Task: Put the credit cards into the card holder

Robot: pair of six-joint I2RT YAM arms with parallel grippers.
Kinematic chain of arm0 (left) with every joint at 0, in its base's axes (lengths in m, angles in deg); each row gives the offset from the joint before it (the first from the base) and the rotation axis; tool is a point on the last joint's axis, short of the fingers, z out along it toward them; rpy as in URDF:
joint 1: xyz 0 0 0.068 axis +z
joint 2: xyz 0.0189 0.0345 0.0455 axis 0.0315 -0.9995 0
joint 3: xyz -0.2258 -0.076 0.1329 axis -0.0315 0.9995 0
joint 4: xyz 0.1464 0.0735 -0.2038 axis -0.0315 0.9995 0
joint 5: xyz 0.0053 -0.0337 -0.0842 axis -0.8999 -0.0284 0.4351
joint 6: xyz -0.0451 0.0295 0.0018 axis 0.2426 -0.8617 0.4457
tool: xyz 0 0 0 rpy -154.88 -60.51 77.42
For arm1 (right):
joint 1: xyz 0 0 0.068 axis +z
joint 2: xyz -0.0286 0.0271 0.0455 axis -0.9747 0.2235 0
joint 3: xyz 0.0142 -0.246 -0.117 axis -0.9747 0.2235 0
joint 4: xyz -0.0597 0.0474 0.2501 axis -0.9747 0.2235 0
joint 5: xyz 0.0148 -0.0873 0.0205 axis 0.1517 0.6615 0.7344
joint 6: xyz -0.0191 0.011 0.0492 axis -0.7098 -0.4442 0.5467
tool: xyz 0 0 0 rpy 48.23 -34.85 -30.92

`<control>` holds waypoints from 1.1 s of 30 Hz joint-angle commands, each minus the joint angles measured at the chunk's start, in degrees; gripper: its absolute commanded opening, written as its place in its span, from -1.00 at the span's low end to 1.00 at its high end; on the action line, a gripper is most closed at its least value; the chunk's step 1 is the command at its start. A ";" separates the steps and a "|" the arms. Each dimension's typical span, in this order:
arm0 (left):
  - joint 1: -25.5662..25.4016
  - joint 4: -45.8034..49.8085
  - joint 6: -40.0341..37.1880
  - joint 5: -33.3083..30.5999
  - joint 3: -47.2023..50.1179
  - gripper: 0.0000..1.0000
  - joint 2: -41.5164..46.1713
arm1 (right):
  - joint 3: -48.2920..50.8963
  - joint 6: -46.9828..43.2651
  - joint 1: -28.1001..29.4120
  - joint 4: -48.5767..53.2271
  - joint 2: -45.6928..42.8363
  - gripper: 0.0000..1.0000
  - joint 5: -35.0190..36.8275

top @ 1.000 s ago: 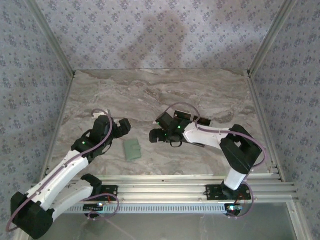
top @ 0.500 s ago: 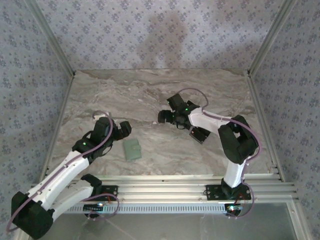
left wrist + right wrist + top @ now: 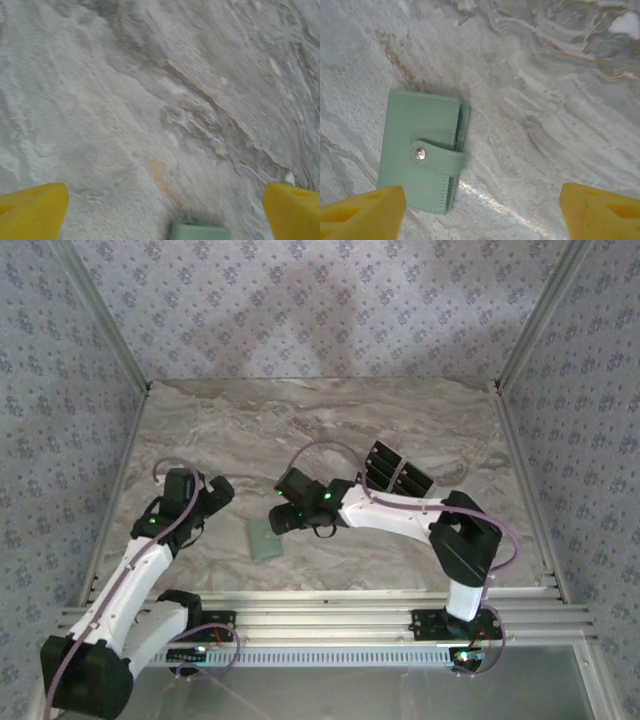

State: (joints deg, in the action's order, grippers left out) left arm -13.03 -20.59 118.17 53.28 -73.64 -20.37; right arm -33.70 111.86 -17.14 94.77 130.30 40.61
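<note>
The top camera looked down from above and behind the arm bases [image 3: 445, 625], taking in the whole marble counter [image 3: 330, 420] and its papered walls [image 3: 330, 310] from well back. Each wrist camera faced down at the counter from close by, its own yellow fingers [image 3: 362, 212] at the lower corners. All three shared the green card holder [image 3: 420, 150], the left wrist view catching just its edge at the bottom.

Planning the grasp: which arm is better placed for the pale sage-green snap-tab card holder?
Right: the open right gripper hovers beside the sage-green card holder, whole in its wrist view; the left gripper sits farther off.
</note>
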 commanded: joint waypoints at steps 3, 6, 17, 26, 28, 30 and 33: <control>6.99 1.54 -4.15 7.37 -5.10 0.99 -3.44 | -9.67 1.61 3.58 9.52 7.77 0.49 7.77; 9.60 1.21 -5.05 9.38 -5.65 1.00 -4.83 | -15.82 1.05 5.36 14.26 12.15 0.39 8.73; 13.53 0.14 -6.53 12.58 -4.40 0.99 -4.79 | -30.70 0.47 8.60 23.73 23.87 0.30 12.14; 13.90 -0.29 -6.97 13.20 -3.91 0.99 -4.17 | -35.13 0.36 9.40 26.43 28.34 0.22 14.08; 13.95 -0.44 -7.00 13.37 -3.74 1.00 -4.16 | -35.13 0.37 9.40 26.54 28.76 0.14 14.56; 14.00 -0.60 -7.08 13.48 -3.52 0.99 -4.03 | -35.14 0.38 9.40 26.63 28.94 0.07 15.04; 13.99 -0.70 -7.17 13.58 -3.35 1.00 -4.02 | -34.96 0.35 9.46 26.47 28.99 -0.08 15.84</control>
State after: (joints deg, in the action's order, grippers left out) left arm 0.46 -20.53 112.35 65.74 -77.46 -25.38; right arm -67.38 112.03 -8.03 118.57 158.35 53.88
